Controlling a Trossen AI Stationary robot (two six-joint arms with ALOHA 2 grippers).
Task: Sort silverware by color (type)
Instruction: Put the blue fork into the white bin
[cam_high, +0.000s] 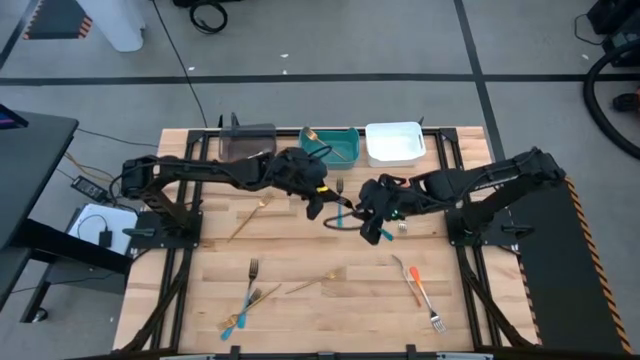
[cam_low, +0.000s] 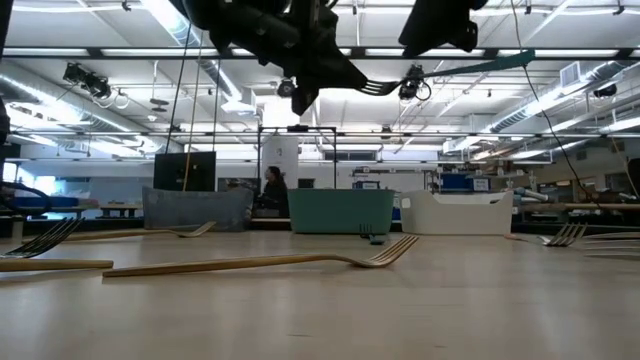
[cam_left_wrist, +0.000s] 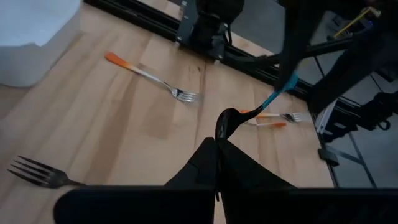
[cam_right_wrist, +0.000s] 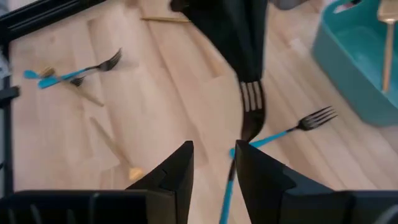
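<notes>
while both arms meet over the middle of the bench (cam_high: 300, 310), a blue-handled fork (cam_right_wrist: 244, 134) hangs between them: the left gripper (cam_high: 318, 203) pinches its tine end with fingers pressed together, and the right gripper (cam_high: 378, 228) has fingers spread on either side of the handle. two more blue-handled forks (cam_high: 243, 300) lie near the front left corner, two orange-handled forks (cam_high: 418, 290) front right. three bins (cam_high: 395, 143) line the far edge.

blue-handled black fork (cam_right_wrist: 252, 121): handle end cut off at the right wrist picture's edge, prongs partly behind the other arm | grey rectangular bin (cam_high: 247, 142): contents too dark to tell | seated person (cam_low: 270, 190): too small to tell
</notes>
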